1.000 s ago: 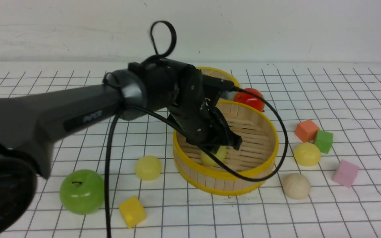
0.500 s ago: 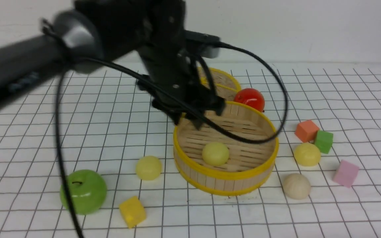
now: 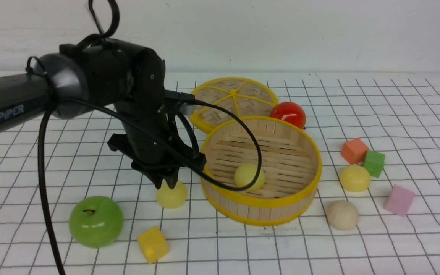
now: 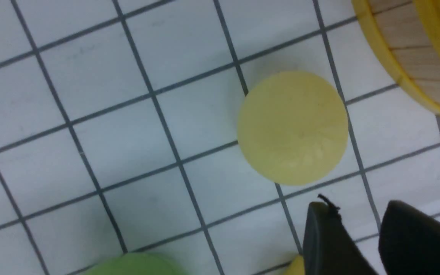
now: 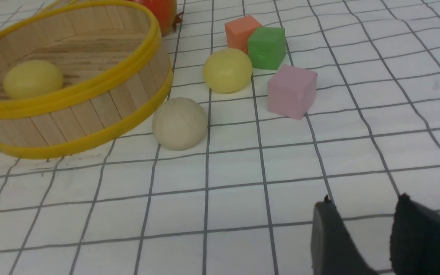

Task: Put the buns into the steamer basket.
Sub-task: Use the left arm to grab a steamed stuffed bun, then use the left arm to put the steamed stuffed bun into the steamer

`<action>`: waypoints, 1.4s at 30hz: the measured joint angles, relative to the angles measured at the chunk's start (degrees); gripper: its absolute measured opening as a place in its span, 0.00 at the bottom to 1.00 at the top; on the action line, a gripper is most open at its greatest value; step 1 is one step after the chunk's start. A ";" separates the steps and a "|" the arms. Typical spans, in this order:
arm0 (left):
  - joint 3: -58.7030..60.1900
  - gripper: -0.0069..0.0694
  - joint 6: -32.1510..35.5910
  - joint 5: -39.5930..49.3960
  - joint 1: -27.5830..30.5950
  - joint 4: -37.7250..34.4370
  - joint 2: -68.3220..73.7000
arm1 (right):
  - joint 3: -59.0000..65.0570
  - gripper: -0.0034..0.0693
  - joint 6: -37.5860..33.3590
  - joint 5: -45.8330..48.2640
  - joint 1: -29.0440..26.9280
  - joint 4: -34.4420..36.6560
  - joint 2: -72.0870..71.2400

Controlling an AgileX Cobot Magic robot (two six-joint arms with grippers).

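White gridded cloth (image 3: 395, 114) runs back to a pale wall, and from the front we can count the score. One inner bun (image 3: 247, 176) lies on the slats of the steamer basket (image 3: 260, 208), and three are out on the cloth. The left yellow bun (image 3: 171, 194) is just left of the basket. The right yellow bun (image 3: 354, 178) and the cream bun (image 3: 342, 215) are on its right side. The left gripper (image 3: 166, 181) hangs right over the left yellow bun, so we judge that pick is next.

Over to the left wrist view: the left yellow bun (image 4: 292, 128) sits free on the cloth near the basket wall (image 4: 403, 49). The left gripper (image 4: 361, 233) has its jaws a little apart, with nothing between them.

Right wrist view now: the right gripper (image 5: 361, 236) is low over bare cloth, jaws parted and empty. It is well short of the cream bun (image 5: 180, 123), which lies just beside the basket (image 5: 90, 110).
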 joint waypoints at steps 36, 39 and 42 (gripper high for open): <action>0.22 0.07 -0.04 -7.11 0.14 3.12 5.82 | 0.00 0.38 0.00 0.00 0.00 -0.08 0.00; 0.34 0.07 -0.04 -5.00 -0.60 3.00 1.96 | 0.00 0.38 0.00 0.00 0.00 -0.08 0.00; -0.11 0.07 0.03 -5.83 -2.81 2.87 -4.08 | 0.00 0.38 0.00 0.00 0.00 -0.08 0.00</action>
